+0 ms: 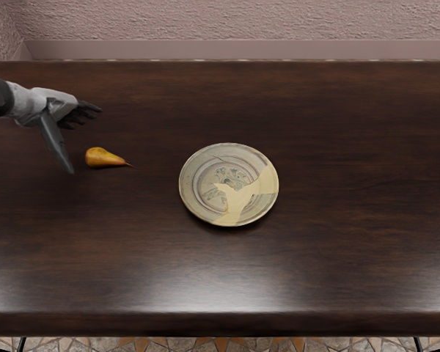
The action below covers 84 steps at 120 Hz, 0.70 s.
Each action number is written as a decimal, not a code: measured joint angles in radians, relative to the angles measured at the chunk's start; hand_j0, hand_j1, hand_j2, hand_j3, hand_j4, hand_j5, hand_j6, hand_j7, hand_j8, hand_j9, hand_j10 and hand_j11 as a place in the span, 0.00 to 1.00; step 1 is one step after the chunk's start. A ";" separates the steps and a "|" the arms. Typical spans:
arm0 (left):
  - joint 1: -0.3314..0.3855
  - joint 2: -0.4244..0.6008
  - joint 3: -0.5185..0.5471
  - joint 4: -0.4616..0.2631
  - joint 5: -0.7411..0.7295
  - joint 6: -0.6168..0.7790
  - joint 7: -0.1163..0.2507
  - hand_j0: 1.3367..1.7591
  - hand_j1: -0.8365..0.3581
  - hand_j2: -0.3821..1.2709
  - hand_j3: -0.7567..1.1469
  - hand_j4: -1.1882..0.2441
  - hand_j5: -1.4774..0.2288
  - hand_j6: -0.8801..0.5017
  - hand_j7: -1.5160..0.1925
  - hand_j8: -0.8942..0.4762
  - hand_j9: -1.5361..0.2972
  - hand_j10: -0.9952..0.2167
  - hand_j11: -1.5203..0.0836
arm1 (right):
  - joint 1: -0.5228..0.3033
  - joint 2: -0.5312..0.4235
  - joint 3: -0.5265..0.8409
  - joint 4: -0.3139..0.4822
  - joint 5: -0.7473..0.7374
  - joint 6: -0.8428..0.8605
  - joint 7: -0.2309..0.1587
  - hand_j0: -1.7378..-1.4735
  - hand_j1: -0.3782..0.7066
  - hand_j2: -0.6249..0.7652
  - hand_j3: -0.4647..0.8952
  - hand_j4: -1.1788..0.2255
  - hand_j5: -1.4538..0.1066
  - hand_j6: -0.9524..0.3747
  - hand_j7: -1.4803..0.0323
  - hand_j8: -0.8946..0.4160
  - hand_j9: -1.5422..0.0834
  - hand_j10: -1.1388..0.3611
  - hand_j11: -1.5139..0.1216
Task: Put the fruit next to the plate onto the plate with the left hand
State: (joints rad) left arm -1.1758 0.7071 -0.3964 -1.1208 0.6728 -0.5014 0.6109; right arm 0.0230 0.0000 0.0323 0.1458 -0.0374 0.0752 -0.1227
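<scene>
Hovering just left of the pear [103,158], fingers spread & holding nothing, the left hand [55,114] looks set to grasp, bc the pear lies on the counter [337,110] apart from the plate [188,183]

Dark wooden table [315,279] is backed by a pinkish textured wall [242,18] — patterned tile floor [205,345] glimpsed below front edge.

yellow pear [103,158] lying beside plate [264,196]
</scene>
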 joint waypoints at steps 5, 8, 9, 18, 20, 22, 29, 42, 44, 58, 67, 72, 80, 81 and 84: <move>0.001 -0.025 0.001 -0.001 0.050 0.035 0.000 0.76 0.99 0.23 0.40 0.83 0.87 0.63 0.89 0.65 0.84 0.82 0.95 | 0.000 0.000 0.000 0.000 0.000 0.000 0.000 0.30 0.03 0.45 0.34 0.84 0.93 0.72 0.98 0.68 0.95 0.76 0.93; 0.001 -0.036 0.002 -0.001 0.076 0.051 0.000 0.76 0.99 0.23 0.40 0.83 0.87 0.63 0.89 0.65 0.84 0.82 0.95 | 0.000 0.000 0.000 0.000 0.000 0.000 0.000 0.30 0.03 0.45 0.34 0.84 0.93 0.72 0.98 0.68 0.95 0.76 0.93; 0.001 -0.039 0.003 -0.001 0.085 0.056 0.000 0.76 0.99 0.23 0.40 0.83 0.87 0.63 0.89 0.65 0.84 0.82 0.95 | 0.000 0.000 0.000 0.000 0.000 0.000 0.000 0.30 0.03 0.45 0.34 0.84 0.93 0.72 0.98 0.68 0.95 0.76 0.93; 0.001 -0.047 0.004 -0.002 0.146 0.095 0.000 0.76 0.99 0.23 0.40 0.83 0.87 0.63 0.89 0.65 0.84 0.82 0.95 | 0.000 0.000 0.000 0.000 0.000 0.000 0.000 0.30 0.03 0.45 0.34 0.84 0.93 0.72 0.98 0.68 0.95 0.76 0.93; 0.001 -0.048 0.005 -0.002 0.158 0.103 0.000 0.76 0.99 0.23 0.40 0.83 0.87 0.63 0.89 0.65 0.84 0.82 0.95 | 0.000 0.000 0.000 0.000 0.000 0.000 0.000 0.30 0.03 0.45 0.34 0.84 0.93 0.72 0.98 0.68 0.95 0.76 0.93; 0.001 -0.049 0.005 -0.002 0.170 0.111 0.000 0.76 0.99 0.23 0.40 0.83 0.87 0.63 0.89 0.65 0.84 0.82 0.95 | 0.000 0.000 0.000 0.000 0.000 0.000 0.000 0.30 0.03 0.45 0.34 0.84 0.93 0.72 0.98 0.68 0.95 0.76 0.93; 0.003 -0.065 0.007 -0.002 0.201 0.136 0.000 0.76 0.99 0.23 0.40 0.83 0.87 0.63 0.89 0.65 0.84 0.82 0.95 | 0.000 0.000 0.000 0.000 0.000 0.000 0.000 0.30 0.03 0.45 0.34 0.84 0.93 0.72 0.98 0.68 0.95 0.76 0.93; 0.013 -0.093 0.016 -0.002 0.249 0.191 0.000 0.76 0.99 0.23 0.40 0.83 0.87 0.63 0.89 0.65 0.84 0.82 0.95 | 0.000 0.000 0.000 0.000 0.000 0.000 0.000 0.30 0.03 0.45 0.34 0.84 0.93 0.72 0.98 0.68 0.95 0.76 0.93; 0.014 -0.101 0.018 -0.002 0.254 0.199 0.000 0.76 0.99 0.23 0.40 0.83 0.87 0.63 0.89 0.65 0.84 0.82 0.95 | 0.000 0.000 0.000 0.000 0.000 0.000 0.000 0.30 0.03 0.45 0.34 0.84 0.93 0.72 0.98 0.68 0.95 0.76 0.93; 0.022 -0.128 0.025 -0.001 0.271 0.228 0.000 0.76 0.99 0.23 0.40 0.83 0.87 0.63 0.89 0.65 0.84 0.82 0.95 | 0.000 0.000 0.000 0.000 0.000 0.000 0.000 0.30 0.03 0.45 0.34 0.84 0.93 0.72 0.98 0.68 0.95 0.76 0.93; 0.031 -0.147 0.029 0.001 0.276 0.237 0.000 0.76 0.99 0.23 0.40 0.83 0.87 0.63 0.89 0.65 0.84 0.82 0.95 | 0.000 0.000 0.000 0.000 0.000 0.000 0.000 0.30 0.03 0.45 0.34 0.84 0.93 0.72 0.98 0.68 0.95 0.76 0.93; 0.033 -0.162 0.037 0.002 0.282 0.243 0.000 0.76 0.99 0.23 0.40 0.83 0.87 0.63 0.89 0.65 0.84 0.82 0.95 | 0.000 0.000 0.000 0.000 0.000 0.000 0.000 0.30 0.03 0.45 0.34 0.84 0.93 0.72 0.98 0.68 0.95 0.76 0.93; 0.036 -0.169 0.055 0.003 0.306 0.270 0.000 0.76 0.99 0.23 0.40 0.83 0.87 0.63 0.89 0.65 0.84 0.82 0.95 | 0.000 0.000 0.000 0.000 0.000 0.000 0.000 0.30 0.03 0.45 0.34 0.84 0.93 0.72 0.98 0.68 0.95 0.76 0.93; 0.036 -0.170 0.058 0.003 0.309 0.275 0.000 0.76 0.99 0.23 0.40 0.83 0.87 0.63 0.89 0.65 0.84 0.82 0.95 | 0.000 0.000 0.000 0.000 0.000 0.000 0.000 0.30 0.03 0.45 0.34 0.84 0.93 0.72 0.98 0.68 0.95 0.76 0.93; 0.035 -0.171 0.066 0.003 0.317 0.289 0.000 0.76 0.99 0.23 0.40 0.83 0.87 0.63 0.89 0.65 0.84 0.82 0.95 | 0.000 0.000 0.000 0.000 0.000 0.000 0.000 0.30 0.03 0.45 0.34 0.84 0.93 0.72 0.98 0.68 0.95 0.76 0.93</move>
State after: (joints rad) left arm -1.1410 0.5356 -0.3305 -1.1182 0.9900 -0.2129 0.6109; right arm 0.0230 0.0000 0.0322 0.1457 -0.0371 0.0752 -0.1227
